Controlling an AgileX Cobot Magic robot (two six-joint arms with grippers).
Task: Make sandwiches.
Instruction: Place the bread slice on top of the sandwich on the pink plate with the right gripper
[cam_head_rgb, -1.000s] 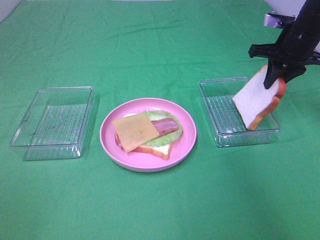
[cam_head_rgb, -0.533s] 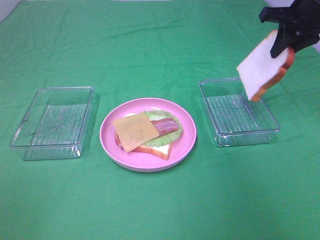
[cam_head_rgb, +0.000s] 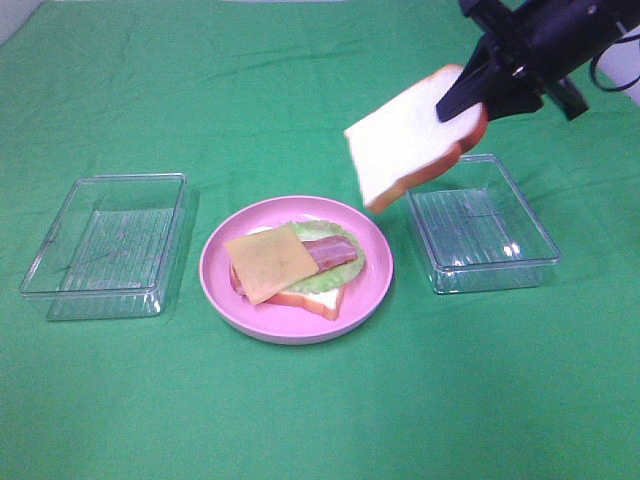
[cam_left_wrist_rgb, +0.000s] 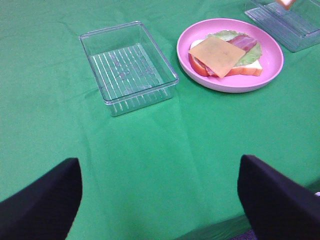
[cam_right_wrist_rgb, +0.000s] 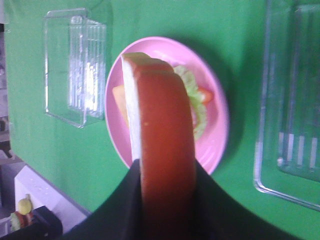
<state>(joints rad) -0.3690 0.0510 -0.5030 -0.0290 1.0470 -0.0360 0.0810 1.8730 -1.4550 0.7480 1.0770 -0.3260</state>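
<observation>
My right gripper (cam_head_rgb: 470, 92) is shut on a white bread slice with orange-brown crust (cam_head_rgb: 410, 138) and holds it tilted in the air, between the right tray and the pink plate (cam_head_rgb: 215, 262). It fills the right wrist view as a brown crust edge (cam_right_wrist_rgb: 165, 135). On the plate lies the stack: bottom bread slice (cam_head_rgb: 318, 298), lettuce (cam_head_rgb: 335, 275), bacon strip (cam_head_rgb: 330, 250), yellow cheese square (cam_head_rgb: 270, 262). The stack shows in the left wrist view (cam_left_wrist_rgb: 220, 54) too. My left gripper (cam_left_wrist_rgb: 160, 200) is open, high over bare cloth near the table's front.
A clear tray (cam_head_rgb: 105, 245) stands left of the plate and another clear tray (cam_head_rgb: 480, 225) right of it; both hold nothing. Green cloth (cam_head_rgb: 320, 410) covers the table.
My right gripper lifted the bread slice out of the right tray and carried it up and left toward the plate. The plate stack and the left arm have not moved.
</observation>
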